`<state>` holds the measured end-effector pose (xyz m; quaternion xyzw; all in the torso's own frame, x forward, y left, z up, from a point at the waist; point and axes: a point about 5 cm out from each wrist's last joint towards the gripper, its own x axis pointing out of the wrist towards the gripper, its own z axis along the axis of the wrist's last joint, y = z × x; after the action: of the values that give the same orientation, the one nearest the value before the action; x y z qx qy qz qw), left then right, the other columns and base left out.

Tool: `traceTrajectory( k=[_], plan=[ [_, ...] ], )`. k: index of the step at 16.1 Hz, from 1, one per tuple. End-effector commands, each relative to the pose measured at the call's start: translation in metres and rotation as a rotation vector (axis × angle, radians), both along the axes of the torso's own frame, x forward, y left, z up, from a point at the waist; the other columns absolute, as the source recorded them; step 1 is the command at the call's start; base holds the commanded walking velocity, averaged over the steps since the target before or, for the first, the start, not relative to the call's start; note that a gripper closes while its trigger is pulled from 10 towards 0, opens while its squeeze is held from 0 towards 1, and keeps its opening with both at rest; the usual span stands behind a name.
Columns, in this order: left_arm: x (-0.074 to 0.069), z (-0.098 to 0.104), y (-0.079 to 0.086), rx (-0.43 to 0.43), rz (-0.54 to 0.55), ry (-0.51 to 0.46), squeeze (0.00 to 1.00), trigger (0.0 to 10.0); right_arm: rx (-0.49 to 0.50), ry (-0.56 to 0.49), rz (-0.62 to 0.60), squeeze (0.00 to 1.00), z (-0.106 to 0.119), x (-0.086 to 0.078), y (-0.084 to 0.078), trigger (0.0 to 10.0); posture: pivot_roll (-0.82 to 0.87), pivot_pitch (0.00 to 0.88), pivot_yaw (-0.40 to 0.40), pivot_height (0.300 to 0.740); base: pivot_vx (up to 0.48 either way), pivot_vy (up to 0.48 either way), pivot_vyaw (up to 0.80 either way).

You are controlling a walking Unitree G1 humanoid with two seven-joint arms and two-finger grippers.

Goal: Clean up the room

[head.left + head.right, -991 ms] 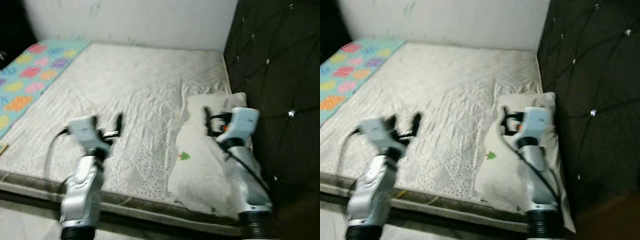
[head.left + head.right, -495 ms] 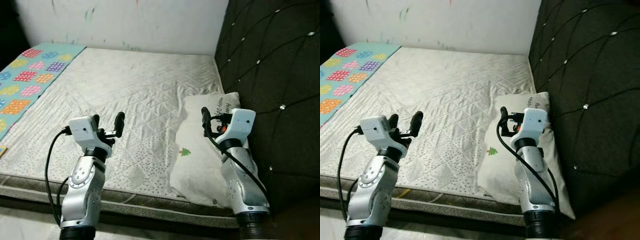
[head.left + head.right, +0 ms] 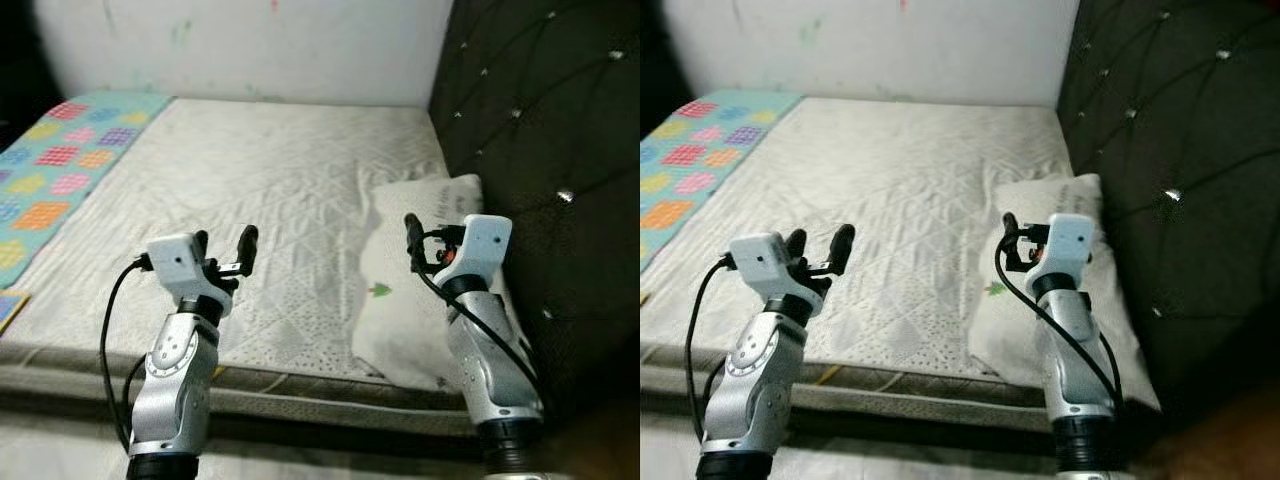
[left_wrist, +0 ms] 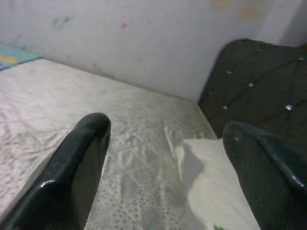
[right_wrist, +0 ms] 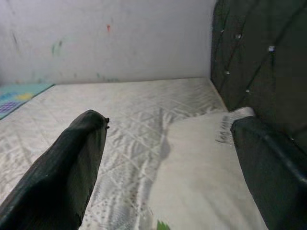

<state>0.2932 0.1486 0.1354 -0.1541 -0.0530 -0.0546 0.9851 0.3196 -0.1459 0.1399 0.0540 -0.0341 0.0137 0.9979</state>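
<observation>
Bare quilted mattress (image 3: 250,170), white pillow (image 3: 420,290) lying against the dark headboard (image 3: 540,120).
Left gripper (image 3: 222,252) and right gripper (image 3: 1012,243) hover spread wide and empty, probably poised for straightening the pillow.

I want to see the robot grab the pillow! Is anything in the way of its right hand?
Nothing visible is in the way. The right hand hangs open just above the white pillow, which lies on the mattress beside the dark headboard. The left hand is open too, off over the bare mattress.
</observation>
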Motion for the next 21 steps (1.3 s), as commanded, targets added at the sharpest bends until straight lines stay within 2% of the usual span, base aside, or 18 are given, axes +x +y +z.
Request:
traceTrajectory(
  k=[1, 11, 14, 16, 19, 21],
  plan=[
    [-0.0004, 0.0004, 0.0060, 0.012, 0.019, -0.004, 0.00, 10.0, 0.003, -0.008, 0.029, 0.00, 0.0027, 0.0016, 0.0078, 10.0, -0.18, 0.029, 0.033, 0.740, 0.000, 0.000, 0.00],
    [-0.0029, 0.0043, 0.0040, -0.018, -0.034, -0.039, 0.00, 10.0, -0.031, -0.011, 0.046, 0.00, 0.0022, 0.0032, 0.0097, 10.0, -0.18, 0.017, 0.025, 0.740, 0.000, 0.000, 0.00],
    [-0.0031, 0.0040, 0.0036, -0.016, -0.040, -0.039, 0.00, 10.0, -0.017, -0.010, 0.047, 0.00, 0.0019, 0.0035, 0.0093, 10.0, -0.18, 0.017, 0.025, 0.740, 0.268, 0.000, 0.00],
    [-0.0035, 0.0035, 0.0036, -0.015, -0.042, -0.036, 0.00, 10.0, -0.040, -0.015, 0.038, 0.00, 0.0030, 0.0041, 0.0083, 10.0, -0.18, 0.021, 0.027, 0.740, 0.289, 0.000, 0.00],
    [-0.0042, 0.0027, 0.0029, -0.016, -0.044, -0.032, 0.00, 10.0, -0.027, 0.007, 0.026, 0.00, -0.0001, 0.0049, 0.0072, 10.0, -0.17, 0.025, 0.028, 0.740, 0.306, 0.000, -0.60],
    [-0.0043, 0.0024, 0.0027, -0.017, -0.046, -0.030, 0.00, 10.0, -0.028, 0.006, 0.026, 0.00, -0.0002, 0.0049, 0.0073, 10.0, -0.17, 0.028, 0.028, 0.740, 0.311, 0.000, 0.00]
  ],
)
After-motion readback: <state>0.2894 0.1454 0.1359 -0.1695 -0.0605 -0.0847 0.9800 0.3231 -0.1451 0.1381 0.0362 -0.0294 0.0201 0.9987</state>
